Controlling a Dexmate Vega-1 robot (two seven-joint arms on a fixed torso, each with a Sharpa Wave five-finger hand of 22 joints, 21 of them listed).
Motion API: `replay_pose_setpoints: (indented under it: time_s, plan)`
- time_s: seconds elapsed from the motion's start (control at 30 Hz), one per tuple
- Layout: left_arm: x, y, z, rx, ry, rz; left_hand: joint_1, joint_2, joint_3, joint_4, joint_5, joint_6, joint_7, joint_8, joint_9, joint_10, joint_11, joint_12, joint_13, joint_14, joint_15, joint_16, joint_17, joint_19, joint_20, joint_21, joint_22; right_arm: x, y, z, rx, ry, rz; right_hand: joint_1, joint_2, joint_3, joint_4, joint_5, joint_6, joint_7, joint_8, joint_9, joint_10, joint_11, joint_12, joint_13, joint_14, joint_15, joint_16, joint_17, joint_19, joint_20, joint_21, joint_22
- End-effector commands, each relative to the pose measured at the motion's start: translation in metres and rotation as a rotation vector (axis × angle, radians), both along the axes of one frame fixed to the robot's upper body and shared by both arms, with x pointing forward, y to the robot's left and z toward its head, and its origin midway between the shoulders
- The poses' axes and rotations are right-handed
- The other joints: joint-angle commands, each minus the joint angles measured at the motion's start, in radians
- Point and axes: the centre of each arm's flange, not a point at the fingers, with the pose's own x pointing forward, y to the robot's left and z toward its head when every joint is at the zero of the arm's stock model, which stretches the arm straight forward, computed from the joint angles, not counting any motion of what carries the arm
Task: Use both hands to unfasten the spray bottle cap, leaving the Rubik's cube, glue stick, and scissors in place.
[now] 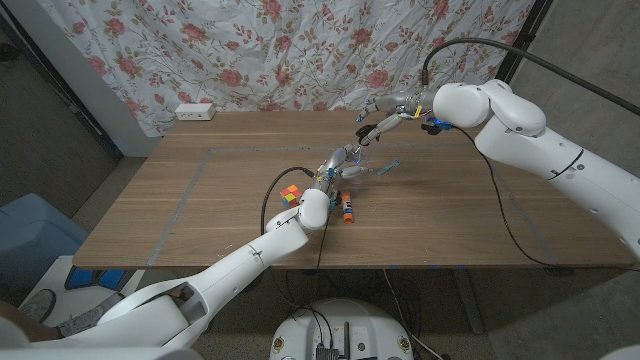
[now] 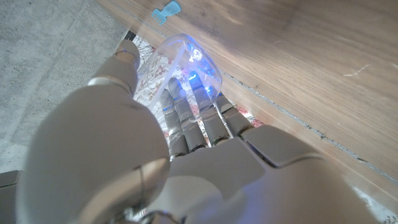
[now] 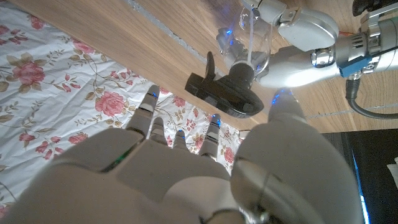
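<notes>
Head view first: the wooden counter carries everything, and I have the clear spray bottle raised near its middle, gripped by my left hand around the body. My right hand hovers just above and behind it, fingers spread and holding nothing that I can see. From the right wrist camera the black spray cap sits on the bottle neck with my fingers near it but apart from it, so I judge the unscrewing is not yet begun (or at least not finished; the cap looks seated). Left wrist view shows my fingers wrapped on the clear bottle wall. What remains: close the right hand on the cap and twist it off. Smaller things lie undisturbed just beside my left wrist: the Rubik's cube, the glue stick, and something pale blue, likely the scissors.
</notes>
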Motion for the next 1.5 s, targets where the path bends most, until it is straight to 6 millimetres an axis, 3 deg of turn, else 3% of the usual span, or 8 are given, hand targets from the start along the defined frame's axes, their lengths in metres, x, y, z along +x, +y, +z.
replay_pose_setpoints:
  time_s: [0.03,0.63,0.67,0.7,1.03,1.07,1.5]
  plan:
    - [-0.001,0.002,0.001,0.005,-0.002,-0.009,-0.067,0.084,0.019,0.013,-0.003,0.044,0.011,0.006,0.003,0.046,-0.019,-0.006,0.003,0.005,-0.118,0.001,0.001,0.009,-0.048,-0.003,0.001,-0.009,-0.007,0.005,0.036,-0.02,0.0,-0.003,0.003,0.0,0.007,-0.003,0.02,0.006,0.009,0.002,0.006,0.002,0.007,0.002,0.009,0.006,0.008,0.001,0.007,0.0,0.005,0.002]
    - [0.0,0.001,0.0,0.005,-0.002,-0.015,-0.067,0.084,0.02,0.012,-0.003,0.043,0.011,0.005,0.002,0.045,-0.014,-0.012,0.004,0.004,-0.117,0.001,0.002,0.008,-0.048,-0.005,0.001,-0.015,-0.015,0.021,0.0,-0.058,0.027,0.012,0.019,0.012,-0.006,-0.013,0.039,0.002,0.016,0.002,0.016,0.003,0.007,0.001,0.014,0.001,0.009,-0.001,0.013,0.0,0.007,0.002]
    - [0.0,0.001,0.0,0.004,-0.001,-0.016,-0.067,0.085,0.02,0.013,-0.003,0.043,0.011,0.006,0.002,0.045,-0.014,-0.012,0.004,0.003,-0.117,0.001,0.003,0.008,-0.048,-0.005,0.001,-0.014,-0.017,0.022,0.004,-0.072,0.04,0.02,0.024,0.017,-0.011,-0.016,0.043,0.002,0.018,0.002,0.018,0.002,0.007,0.001,0.015,0.0,0.01,-0.002,0.015,-0.001,0.007,0.002]
    - [0.001,0.001,-0.001,0.005,-0.001,-0.016,-0.067,0.084,0.02,0.012,-0.003,0.043,0.011,0.006,0.002,0.046,-0.013,-0.012,0.004,0.003,-0.117,0.001,0.003,0.009,-0.048,-0.005,0.001,-0.013,-0.018,0.024,0.005,-0.075,0.04,0.055,0.037,0.036,-0.037,-0.035,0.06,0.003,0.027,0.003,0.025,0.0,0.005,0.001,0.022,0.001,0.01,-0.005,0.027,-0.003,0.01,0.001]
    - [0.005,-0.001,0.001,0.005,-0.006,-0.019,-0.068,0.083,0.02,0.013,-0.004,0.044,0.012,0.006,0.002,0.046,-0.013,-0.015,0.005,0.003,-0.117,0.001,0.002,0.009,-0.048,-0.006,0.001,-0.002,-0.023,0.029,-0.065,-0.059,0.029,0.088,0.038,0.051,-0.068,-0.055,0.038,-0.026,0.019,0.004,0.019,-0.004,-0.002,0.001,0.015,-0.001,0.005,-0.009,0.036,-0.001,0.008,0.0]
    - [0.005,-0.001,0.001,0.004,-0.007,-0.019,-0.069,0.083,0.02,0.013,-0.004,0.043,0.011,0.006,0.002,0.046,-0.011,-0.015,0.005,0.003,-0.117,0.001,0.002,0.009,-0.048,-0.006,0.001,0.0,-0.023,0.029,-0.073,-0.053,0.028,0.107,0.043,0.06,-0.08,-0.06,0.044,-0.038,0.023,0.004,0.019,-0.005,-0.004,0.001,0.015,-0.001,0.005,-0.01,0.037,-0.001,0.007,0.0]
    - [0.007,-0.002,0.002,0.001,-0.006,-0.015,-0.069,0.084,0.02,0.012,-0.004,0.043,0.011,0.005,0.001,0.048,-0.01,-0.017,0.007,0.004,-0.117,0.001,0.003,0.008,-0.047,-0.007,0.001,0.014,-0.025,0.019,-0.111,-0.072,0.04,0.175,0.053,0.091,-0.111,-0.067,0.083,-0.042,0.041,0.006,0.027,-0.039,-0.004,0.002,0.024,-0.017,0.007,-0.014,0.045,-0.002,0.006,0.0]
